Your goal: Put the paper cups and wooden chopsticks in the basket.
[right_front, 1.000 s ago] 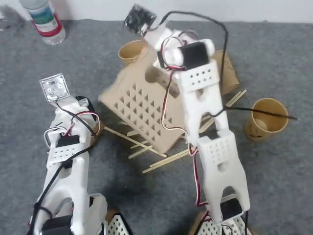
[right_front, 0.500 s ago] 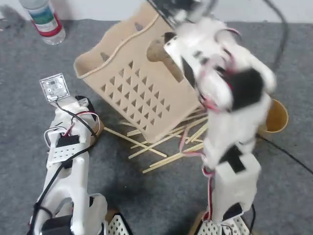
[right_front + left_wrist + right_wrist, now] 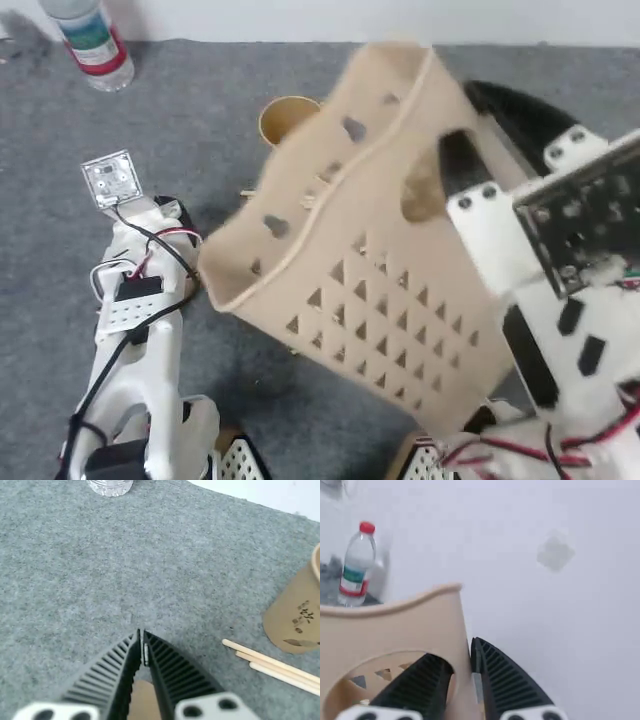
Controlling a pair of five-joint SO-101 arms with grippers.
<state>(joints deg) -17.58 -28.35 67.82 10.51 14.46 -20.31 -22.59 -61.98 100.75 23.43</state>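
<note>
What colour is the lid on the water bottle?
Red. The bottle cap shows best in the right wrist view.

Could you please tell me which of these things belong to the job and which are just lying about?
For the job:
- basket, its wall clamped in the right gripper
- paper cup
- wooden chopsticks

Just lying about:
- water bottle, standing upright

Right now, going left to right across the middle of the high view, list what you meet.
left arm → basket, tilted → right arm
</note>
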